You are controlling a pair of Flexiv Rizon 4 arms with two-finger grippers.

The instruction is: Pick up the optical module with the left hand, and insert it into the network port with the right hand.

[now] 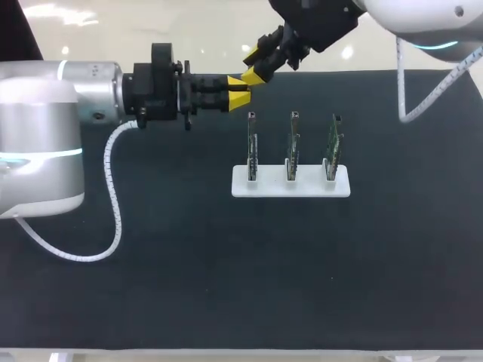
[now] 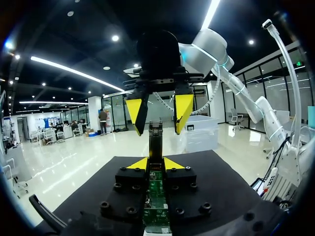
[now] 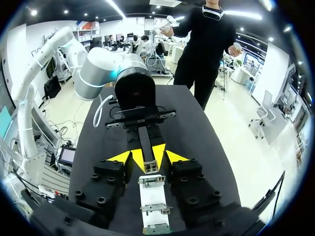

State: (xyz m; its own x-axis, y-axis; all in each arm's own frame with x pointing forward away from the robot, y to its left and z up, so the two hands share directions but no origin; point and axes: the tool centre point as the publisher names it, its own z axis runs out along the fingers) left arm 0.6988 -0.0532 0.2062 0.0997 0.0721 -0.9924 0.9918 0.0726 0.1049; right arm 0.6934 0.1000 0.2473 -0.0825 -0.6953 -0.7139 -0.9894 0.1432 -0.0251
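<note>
My left gripper [image 1: 238, 87] reaches in level from the left, above the far part of the mat, shut on the optical module [image 2: 156, 142], a slim dark bar that sticks out past its yellow tips [image 2: 156, 163]. My right gripper [image 1: 255, 66] comes down from the upper right to meet it. Its yellow fingers [image 2: 136, 113] stand either side of the module's far end, with a gap showing on at least one side. The module's end also lies between my right gripper's tips [image 3: 148, 158]. Three upright green port boards [image 1: 293, 143] stand in a white holder [image 1: 290, 185], in front of the grippers.
A black mat [image 1: 226, 286] covers the table. My left arm's white coiled cable [image 1: 113, 204] loops over the mat at the left. The right arm's cable [image 1: 407, 98] hangs at the far right. The holder is the only thing standing on the mat.
</note>
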